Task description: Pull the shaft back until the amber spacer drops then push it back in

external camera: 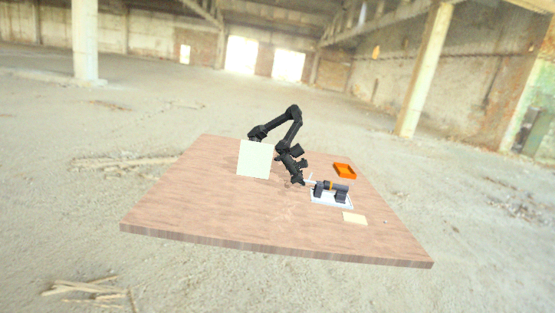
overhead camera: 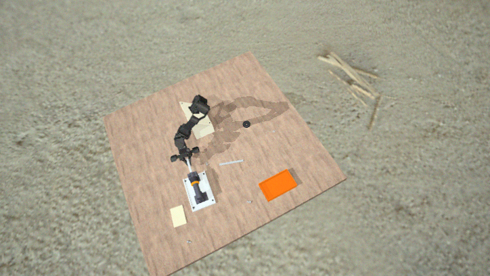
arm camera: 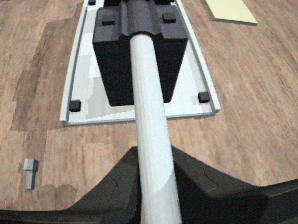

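The white shaft (overhead camera: 189, 165) (external camera: 309, 181) (arm camera: 150, 95) runs level from the dark near block (overhead camera: 193, 176) (external camera: 318, 189) (arm camera: 140, 65) on the white baseplate (overhead camera: 207, 187) (external camera: 330, 201) (arm camera: 117, 114). My gripper (overhead camera: 187, 159) (external camera: 303, 182) (arm camera: 150, 152) is shut on the shaft outside that block, a finger on each side. The amber spacer (overhead camera: 195, 183) (external camera: 330, 185) is still up on the shaft line, between dark parts, above the baseplate. A dark cylinder on a far block (external camera: 341, 195) lies beyond it. The wrist view does not show the spacer.
An orange tray (overhead camera: 277, 185) (external camera: 344, 169) stands off to the side. A cream pad (overhead camera: 178, 216) (external camera: 354, 218) (arm camera: 232, 11) lies beyond the baseplate. A pale bar (overhead camera: 231, 162), a black disc (overhead camera: 246, 124) and small grey pieces lie on the table. A pale panel (external camera: 254, 159) stands near the arm's base.
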Tool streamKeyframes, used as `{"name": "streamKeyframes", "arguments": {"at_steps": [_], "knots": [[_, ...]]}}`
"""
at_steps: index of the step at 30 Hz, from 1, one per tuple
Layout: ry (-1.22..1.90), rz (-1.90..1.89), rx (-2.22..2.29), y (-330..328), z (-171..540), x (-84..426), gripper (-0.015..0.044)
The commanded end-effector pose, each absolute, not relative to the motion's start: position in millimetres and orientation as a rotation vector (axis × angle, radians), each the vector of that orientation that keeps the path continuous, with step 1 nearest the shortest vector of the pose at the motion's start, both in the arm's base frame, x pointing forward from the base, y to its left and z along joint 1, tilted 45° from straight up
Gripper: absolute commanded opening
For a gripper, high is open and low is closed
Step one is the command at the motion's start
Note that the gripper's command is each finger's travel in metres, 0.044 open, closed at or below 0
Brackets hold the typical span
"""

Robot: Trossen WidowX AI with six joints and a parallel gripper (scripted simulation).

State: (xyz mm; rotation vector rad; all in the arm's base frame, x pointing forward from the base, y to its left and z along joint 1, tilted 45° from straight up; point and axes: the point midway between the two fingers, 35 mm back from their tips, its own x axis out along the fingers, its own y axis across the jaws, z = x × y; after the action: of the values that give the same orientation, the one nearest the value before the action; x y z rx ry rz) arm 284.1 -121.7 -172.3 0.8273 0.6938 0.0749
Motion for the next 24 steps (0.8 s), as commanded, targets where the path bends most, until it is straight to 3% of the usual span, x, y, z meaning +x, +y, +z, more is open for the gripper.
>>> {"name": "streamKeyframes", "arguments": {"at_steps": [1, 24], "knots": [[0.694, 0.081, 0.827, -120.4, -172.2, 283.2, 0.0000], [0.694, 0.075, 0.828, -121.3, -172.3, 282.4, 0.0000]]}}
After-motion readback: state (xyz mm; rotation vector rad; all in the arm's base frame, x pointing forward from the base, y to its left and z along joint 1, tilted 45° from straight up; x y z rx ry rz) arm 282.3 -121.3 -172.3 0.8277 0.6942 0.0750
